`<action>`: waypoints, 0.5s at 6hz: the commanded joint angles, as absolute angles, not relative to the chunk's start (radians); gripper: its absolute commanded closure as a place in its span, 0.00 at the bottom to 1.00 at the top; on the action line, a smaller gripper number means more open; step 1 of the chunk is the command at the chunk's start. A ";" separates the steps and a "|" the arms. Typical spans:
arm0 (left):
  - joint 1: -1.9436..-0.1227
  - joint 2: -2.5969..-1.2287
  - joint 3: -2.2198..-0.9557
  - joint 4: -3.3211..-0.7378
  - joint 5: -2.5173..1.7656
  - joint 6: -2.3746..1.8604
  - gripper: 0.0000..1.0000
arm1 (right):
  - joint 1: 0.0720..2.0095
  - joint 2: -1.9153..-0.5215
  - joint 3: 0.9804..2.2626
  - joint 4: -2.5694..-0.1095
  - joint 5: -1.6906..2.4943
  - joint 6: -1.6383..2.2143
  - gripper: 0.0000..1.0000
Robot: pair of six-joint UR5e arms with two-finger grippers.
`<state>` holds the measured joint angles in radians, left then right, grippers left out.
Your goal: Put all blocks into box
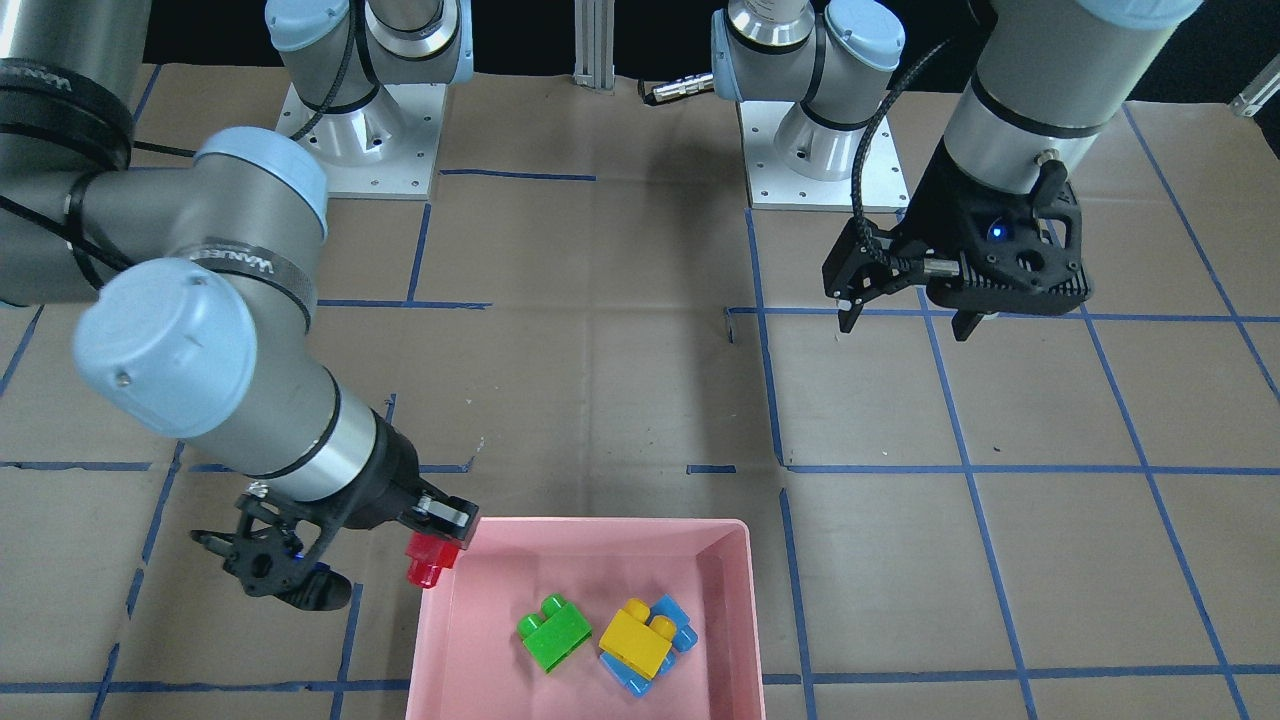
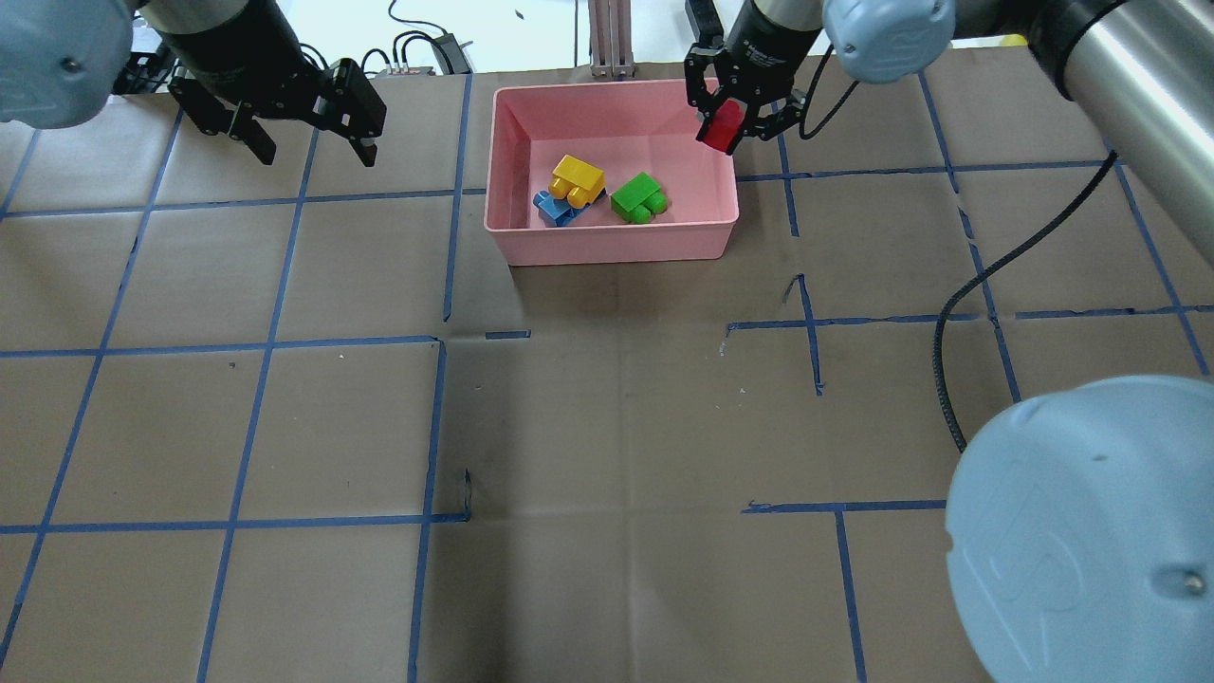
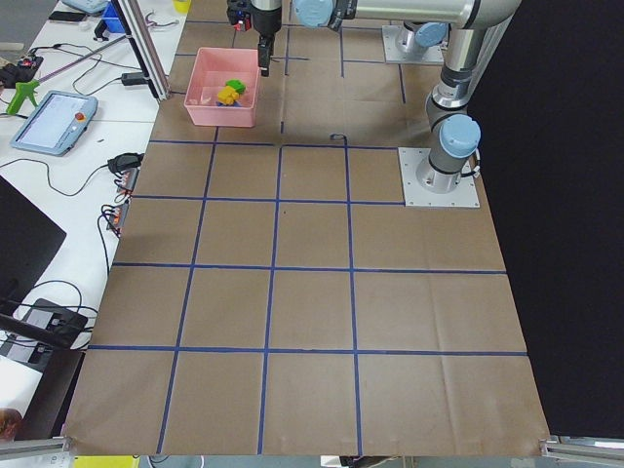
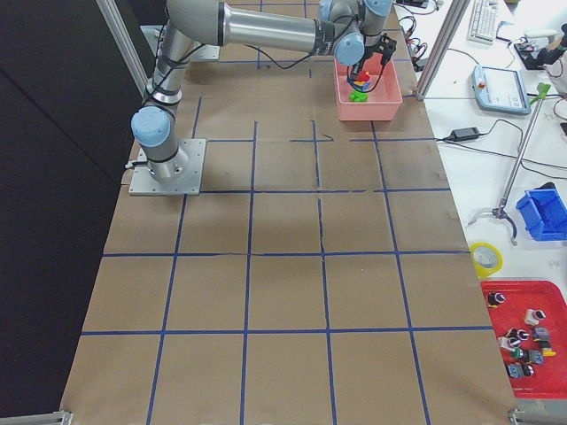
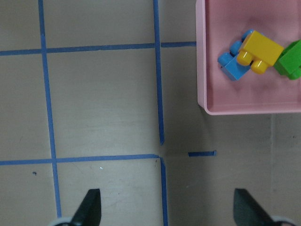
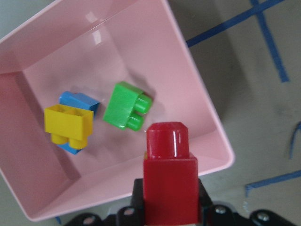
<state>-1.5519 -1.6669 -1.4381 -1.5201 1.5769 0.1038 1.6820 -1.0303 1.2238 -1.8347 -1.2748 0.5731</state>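
Note:
The pink box (image 2: 607,245) stands at the table's far middle. Inside it lie the green block (image 2: 637,198), the yellow block (image 2: 578,178) and, under the yellow one, the blue block (image 2: 550,208). My right gripper (image 2: 725,128) is shut on the red block (image 2: 720,130) and holds it above the box's right rim; it also shows in the front view (image 1: 432,560) and fills the right wrist view (image 6: 170,179). My left gripper (image 2: 313,150) is open and empty, hovering left of the box. The left wrist view shows the box's corner (image 5: 202,94) and its open fingers (image 5: 91,207).
Brown paper with blue tape grid lines covers the table (image 2: 607,427). A metal post (image 2: 612,38) stands just behind the box. The right arm's elbow (image 2: 1081,531) looms at the near right. Both arm bases (image 1: 360,130) sit at the robot's side.

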 commanded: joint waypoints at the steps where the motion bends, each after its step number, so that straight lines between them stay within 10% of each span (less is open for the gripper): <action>1: -1.552 -1.597 -1.489 -1.520 1.574 0.120 0.00 | 1.761 -0.922 1.136 -1.891 -1.212 0.695 0.93; 2: -1.552 -1.586 -1.512 -1.500 1.568 0.170 0.00 | 1.772 -0.907 1.135 -1.891 -1.212 0.693 0.90; 3: -1.552 -1.585 -1.516 -1.497 1.569 0.169 0.00 | 1.772 -0.905 1.146 -1.890 -1.227 0.683 0.02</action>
